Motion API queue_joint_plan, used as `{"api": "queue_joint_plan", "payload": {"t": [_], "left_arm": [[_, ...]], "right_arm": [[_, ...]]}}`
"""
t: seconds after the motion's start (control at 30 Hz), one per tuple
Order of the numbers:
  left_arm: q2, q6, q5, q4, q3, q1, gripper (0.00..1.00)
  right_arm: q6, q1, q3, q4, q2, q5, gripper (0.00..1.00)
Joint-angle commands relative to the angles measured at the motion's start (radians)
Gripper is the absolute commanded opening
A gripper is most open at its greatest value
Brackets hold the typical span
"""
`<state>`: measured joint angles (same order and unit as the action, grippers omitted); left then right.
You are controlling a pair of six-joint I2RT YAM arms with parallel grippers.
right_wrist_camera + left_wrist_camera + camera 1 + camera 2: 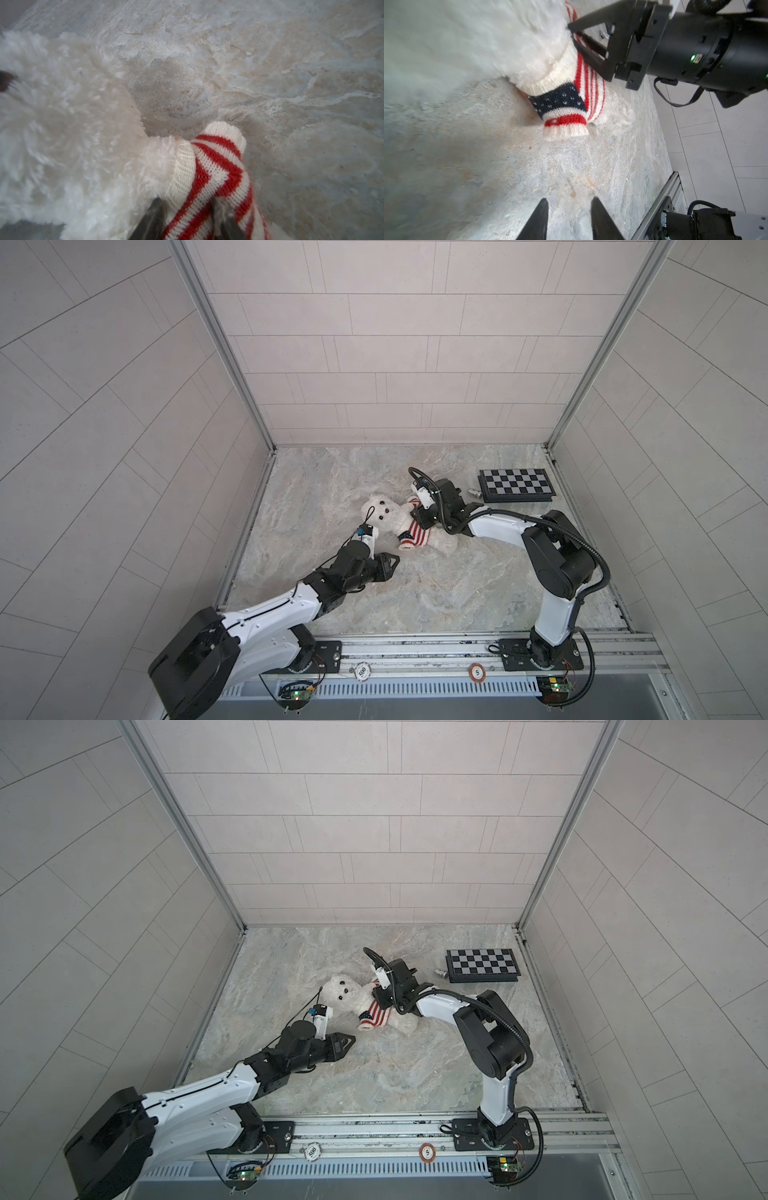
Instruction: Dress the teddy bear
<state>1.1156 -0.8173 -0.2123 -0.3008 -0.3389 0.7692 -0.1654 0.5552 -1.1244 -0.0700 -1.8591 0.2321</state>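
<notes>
Your teddy bear lies face up near the middle of the table, its head towards the left edge and its legs towards the right. The striped sweater is around its torso. One sleeve, navy with white specks and a red and white cuff, rests on the table on the bear's near side. Your right gripper is at the far shoulder, and its fingers are closed on a fold of the red and white knit beside the collar. Your left gripper hovers over bare table just in front of the bear, with a narrow gap between its jaws and nothing in it. You have clear surface from there to the front rail, and more behind the bear up to the back wall. The checkered board sits in the right rear corner, well apart from the bear, with a small metal piece just beside it.
</notes>
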Motion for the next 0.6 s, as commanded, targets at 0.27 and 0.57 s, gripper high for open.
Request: {"api": "queue_joint_plan", "payload": {"t": [0.27,0.57], "left_arm": [[0.164,-0.023,0.014,-0.198,-0.023,0.024,0.34],[0.219,-0.031,0.004,-0.274,-0.005,-0.013,0.31]], "right_arm": [[-0.030,0.000,0.071,0.153,-0.033,-0.040,0.42],[-0.083,0.000,0.175,0.121,0.036,-0.065,0.42]]}}
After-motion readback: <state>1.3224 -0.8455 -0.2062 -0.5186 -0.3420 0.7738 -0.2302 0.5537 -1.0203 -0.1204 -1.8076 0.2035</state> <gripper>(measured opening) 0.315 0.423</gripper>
